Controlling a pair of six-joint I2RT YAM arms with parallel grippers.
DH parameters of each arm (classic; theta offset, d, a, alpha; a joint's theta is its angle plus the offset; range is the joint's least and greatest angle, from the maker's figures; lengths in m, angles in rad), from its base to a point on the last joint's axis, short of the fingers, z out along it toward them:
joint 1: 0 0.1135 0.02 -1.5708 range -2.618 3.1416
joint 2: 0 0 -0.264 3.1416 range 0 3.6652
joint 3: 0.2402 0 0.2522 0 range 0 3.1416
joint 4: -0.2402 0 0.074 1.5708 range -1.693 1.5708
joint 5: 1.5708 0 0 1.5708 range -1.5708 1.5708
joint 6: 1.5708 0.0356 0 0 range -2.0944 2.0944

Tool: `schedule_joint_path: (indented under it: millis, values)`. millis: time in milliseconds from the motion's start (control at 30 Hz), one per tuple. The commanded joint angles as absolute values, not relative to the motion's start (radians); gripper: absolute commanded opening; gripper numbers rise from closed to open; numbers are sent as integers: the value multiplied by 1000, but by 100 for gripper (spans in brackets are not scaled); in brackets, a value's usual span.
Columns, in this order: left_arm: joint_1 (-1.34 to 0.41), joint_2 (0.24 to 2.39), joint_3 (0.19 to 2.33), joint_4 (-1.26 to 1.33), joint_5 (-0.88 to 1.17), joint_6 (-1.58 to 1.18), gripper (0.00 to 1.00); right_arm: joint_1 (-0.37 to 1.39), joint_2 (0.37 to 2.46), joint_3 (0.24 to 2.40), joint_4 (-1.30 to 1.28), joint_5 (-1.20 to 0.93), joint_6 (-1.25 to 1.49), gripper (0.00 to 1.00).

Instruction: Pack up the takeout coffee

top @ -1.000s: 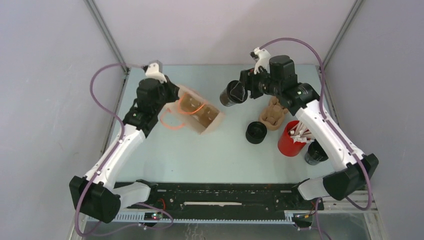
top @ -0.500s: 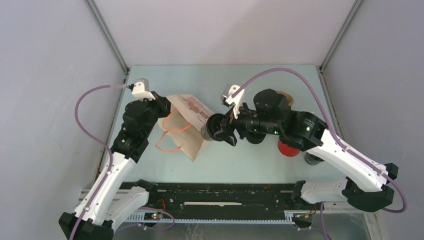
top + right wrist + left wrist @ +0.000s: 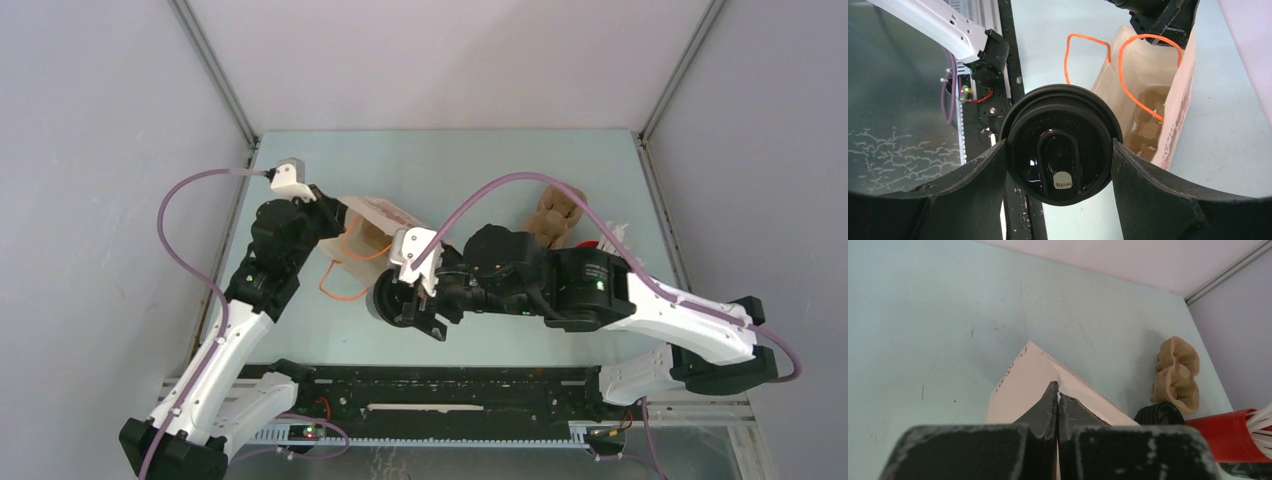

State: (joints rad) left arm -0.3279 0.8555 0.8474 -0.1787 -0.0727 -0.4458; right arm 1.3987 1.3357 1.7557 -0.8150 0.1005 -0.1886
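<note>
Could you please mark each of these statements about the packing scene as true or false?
1. The right pincer grips the lidded black coffee cup. True.
2. The left pincer hangs open, clear of the paper bag. False: it is shut on the bag's edge.
3. The bag has orange handles. True.
4. The cup already sits inside the bag. False: it is held outside, in front of the bag's open mouth.
5. A brown pulp carrier lies inside the bag. True.
</note>
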Motion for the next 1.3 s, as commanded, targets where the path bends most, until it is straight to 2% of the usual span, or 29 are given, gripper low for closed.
schedule_joint_path:
  millis: [0,333,533,733,833,900,1100,1267]
  values:
    - [-330,860,907,-198,-77,-444,0,1408,1359,1742,-731,134,-232,38]
    - [-330,859,924,-229,-104,-440,0,1419,1525,1723,-607,316,-395,37]
    - [-330,856,922,-229,-100,-437,0,1424,1621,1743,-599,555,-458,33]
    - [-330,849,921,-223,-89,-433,0,1419,1570,1678,-559,552,-429,32]
    - [-331,847,919,-222,-90,-433,0,1416,1587,1647,-491,811,-460,32]
    - [-330,848,920,-222,-89,-434,0,1414,1565,1614,-413,886,-503,32]
    - [-330,848,921,-222,-82,-434,0,1393,1455,1555,-358,771,-415,32]
    - [-330,836,920,-219,-89,-428,0,1340,1424,1480,-434,497,-392,32]
